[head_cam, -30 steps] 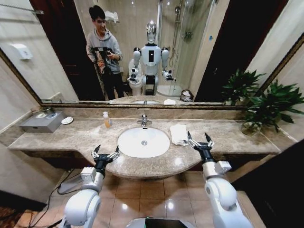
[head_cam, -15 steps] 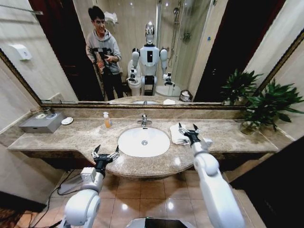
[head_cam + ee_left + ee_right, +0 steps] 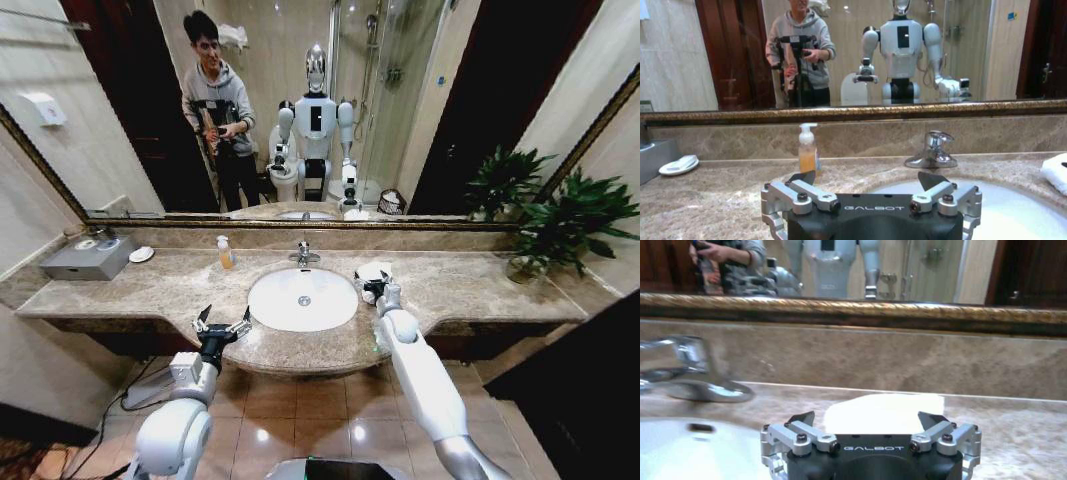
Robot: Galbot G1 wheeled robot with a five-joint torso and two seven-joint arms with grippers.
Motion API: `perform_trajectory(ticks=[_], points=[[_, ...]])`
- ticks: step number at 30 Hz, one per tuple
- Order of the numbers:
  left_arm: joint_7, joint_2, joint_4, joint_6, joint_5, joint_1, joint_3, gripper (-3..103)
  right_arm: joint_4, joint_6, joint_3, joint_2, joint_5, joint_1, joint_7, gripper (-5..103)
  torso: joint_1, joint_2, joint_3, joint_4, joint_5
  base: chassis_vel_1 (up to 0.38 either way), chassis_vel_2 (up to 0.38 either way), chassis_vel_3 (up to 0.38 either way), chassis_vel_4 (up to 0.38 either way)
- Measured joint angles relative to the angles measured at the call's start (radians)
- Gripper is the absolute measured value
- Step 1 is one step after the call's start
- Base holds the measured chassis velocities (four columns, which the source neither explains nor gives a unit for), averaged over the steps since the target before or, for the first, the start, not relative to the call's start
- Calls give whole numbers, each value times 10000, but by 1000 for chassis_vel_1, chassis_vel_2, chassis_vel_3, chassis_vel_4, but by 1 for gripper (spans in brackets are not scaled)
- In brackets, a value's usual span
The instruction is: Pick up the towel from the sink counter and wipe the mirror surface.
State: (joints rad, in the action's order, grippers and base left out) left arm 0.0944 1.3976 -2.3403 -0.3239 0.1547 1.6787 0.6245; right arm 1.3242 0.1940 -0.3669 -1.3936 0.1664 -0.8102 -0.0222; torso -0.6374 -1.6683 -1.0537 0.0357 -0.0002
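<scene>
The white folded towel point(image 3: 378, 269) lies on the marble sink counter point(image 3: 470, 285), just right of the oval basin point(image 3: 300, 300). My right arm is stretched out over the counter, and its gripper point(image 3: 371, 287) sits low at the towel's near edge. In the right wrist view the right gripper point(image 3: 867, 419) is open, with the towel point(image 3: 883, 412) right ahead between the spread fingers. My left gripper point(image 3: 222, 324) hangs open at the counter's front edge, left of the basin. The wide framed mirror point(image 3: 430, 110) covers the wall behind.
A chrome faucet point(image 3: 303, 254) stands behind the basin. An orange soap bottle point(image 3: 224, 252), a white soap dish point(image 3: 141, 254) and a grey box point(image 3: 88, 257) are at the left. A potted plant point(image 3: 572, 222) fills the right end.
My right arm has reached forward and to the left, from the counter's front edge up to the towel. The left arm has not moved.
</scene>
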Motion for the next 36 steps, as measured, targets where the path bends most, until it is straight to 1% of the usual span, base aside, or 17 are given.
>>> perform_trajectory(ticks=[4, 9, 11, 19, 23, 25, 27, 30, 34, 36], points=[[0, 0, 0, 0, 0, -1, 0, 100, -691, -157, -192, 99, -55, 225, 145, 100, 0, 0, 0, 1, 1, 0, 0, 0, 0], [0, 1, 0, 0, 0, 0, 0, 100, -778, -215, -219, 92, -183, 74, 203, 100, 0, 0, 0, 2, 1, 0, 0, 0, 0], [0, 0, 0, 0, 0, 0, 0, 100, -840, -290, -311, 78, -409, -30, 240, 100, 0, 0, 1, 2, 2, 0, 0, 0, 0], [0, 0, 0, 0, 0, 0, 0, 100, -899, -344, -519, 159, -658, -76, 341, 100, 0, 0, 1, 3, 2, 0, 0, 0, 0], [0, 0, 0, 0, 0, 0, 0, 100, -354, -385, -574, 193, -877, -223, 244, 100, 0, 0, 0, 3, 2, 0, 0, 0, 0], [0, 0, 0, 0, 0, 0, 0, 100, 234, -404, -527, 260, -1029, -465, 162, 100, 0, 0, 0, 0, 0, 0, 0, 0, 0], [0, 1, 0, 0, 0, -1, 0, 100, 487, -422, -468, 290, -1038, -590, 153, 100, 0, -1, 1, 1, -1, 0, 0, 0, 0], [0, 0, 0, 0, 0, -1, 0, 100, 975, -480, -140, 355, -977, -953, 200, 100, 0, -1, 1, 0, -1, 0, 0, 0, 0], [0, 0, 0, 0, -1, -1, 0, 100, 877, -482, 128, 320, -893, -1023, 307, 100, 0, -1, 1, 3, 0, 0, 0, 0, 0], [0, 0, 0, 0, 0, 0, 0, 100, 400, -407, 234, 221, -712, -848, 330, 100, 0, -1, 0, 2, 2, 0, 0, 0, 0]])
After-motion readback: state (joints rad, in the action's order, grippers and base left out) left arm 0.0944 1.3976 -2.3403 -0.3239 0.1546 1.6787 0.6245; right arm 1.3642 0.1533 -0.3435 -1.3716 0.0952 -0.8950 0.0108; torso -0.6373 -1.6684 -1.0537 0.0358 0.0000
